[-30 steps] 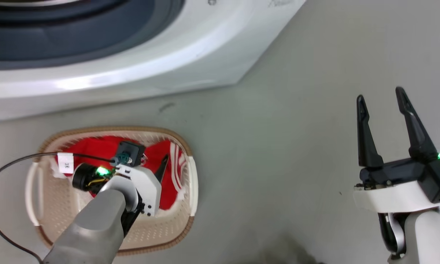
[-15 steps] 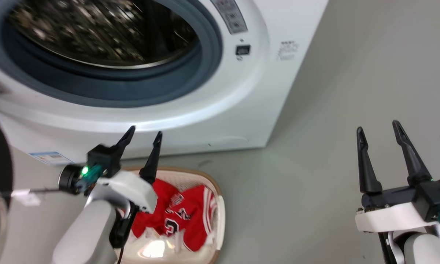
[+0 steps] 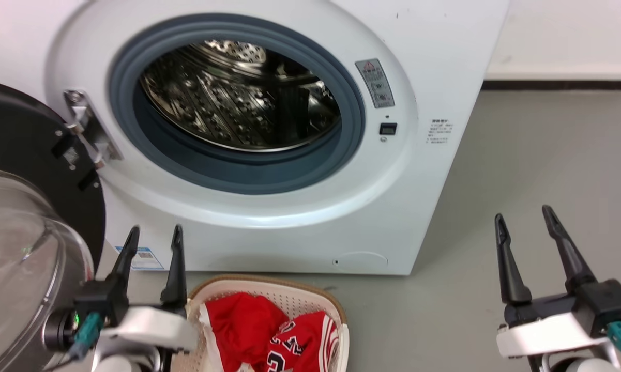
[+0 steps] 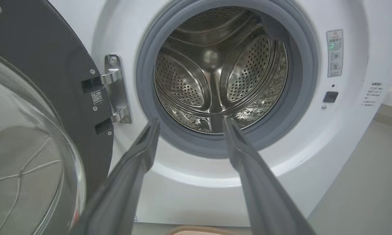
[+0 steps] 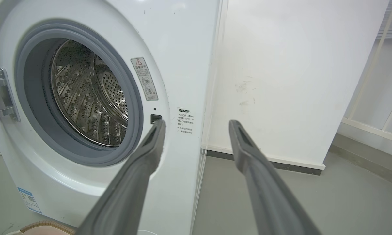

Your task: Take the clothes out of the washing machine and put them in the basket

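Left fingers [image 3: 128, 253] spread, empty, just beside the basket [image 3: 297, 298]; right fingers [image 3: 504, 258] spread too, well apart from it. Both red clothes [image 3: 248, 323] lie in the basket, nearest the left fingers; washing machine [image 3: 424, 170] drum [image 3: 238, 103] ahead looks empty, so probably done.

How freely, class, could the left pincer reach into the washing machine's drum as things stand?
Probably yes: the left pincer, open and empty, faces the steel drum; the door is swung aside to the left, and nothing lies between pincer and opening.
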Tool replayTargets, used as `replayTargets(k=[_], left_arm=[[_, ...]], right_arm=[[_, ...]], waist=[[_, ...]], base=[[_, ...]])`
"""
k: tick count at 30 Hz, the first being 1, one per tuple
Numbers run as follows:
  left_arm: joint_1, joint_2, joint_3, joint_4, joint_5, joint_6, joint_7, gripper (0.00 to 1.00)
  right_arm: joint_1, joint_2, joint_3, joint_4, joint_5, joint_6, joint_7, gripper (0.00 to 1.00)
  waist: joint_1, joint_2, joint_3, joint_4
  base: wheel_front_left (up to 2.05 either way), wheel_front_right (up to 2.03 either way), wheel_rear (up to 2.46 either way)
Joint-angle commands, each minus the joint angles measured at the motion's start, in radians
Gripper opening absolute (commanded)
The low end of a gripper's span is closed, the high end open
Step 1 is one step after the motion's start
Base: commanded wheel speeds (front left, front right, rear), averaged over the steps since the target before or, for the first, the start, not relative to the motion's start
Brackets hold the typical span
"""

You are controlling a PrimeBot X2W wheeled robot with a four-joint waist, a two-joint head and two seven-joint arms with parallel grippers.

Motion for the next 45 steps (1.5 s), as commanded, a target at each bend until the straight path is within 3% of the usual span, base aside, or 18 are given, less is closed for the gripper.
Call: replayTargets(k=[1,14,24,45], left_arm=[[0.015,-0.008,0.004,-0.008,0.007,0.004,-0.002,1.00],[0.215,-0.132,0.102,-0.168,0.197,0.031,-0.002,1.00],[0.254,-0.143,0.102,-0.152,0.281,0.018,-0.002,1.00],[0.237,-0.154,0.116,-0.143,0.296,0.021,-0.002,1.00]], right_arm=[[0.020,0.000,0.002,0.001,0.003,-0.001,-0.002,1.00],[0.116,0.000,0.006,-0.002,0.025,-0.001,-0.002,1.00],[0.119,0.000,0.021,0.021,0.027,-0.001,-0.002,1.00],[0.111,0.000,0.015,0.024,0.019,-0.001,-0.002,1.00]], waist=[[0.0003,0.0000,-0.019,0.010],[0.0003,0.0000,-0.081,0.006],[0.0003,0.0000,-0.095,-0.004],[0.0003,0.0000,-0.080,-0.010]], base=[[0.00,0.00,0.00],[0.00,0.00,0.00],[0.00,0.00,0.00],[0.00,0.00,0.00]])
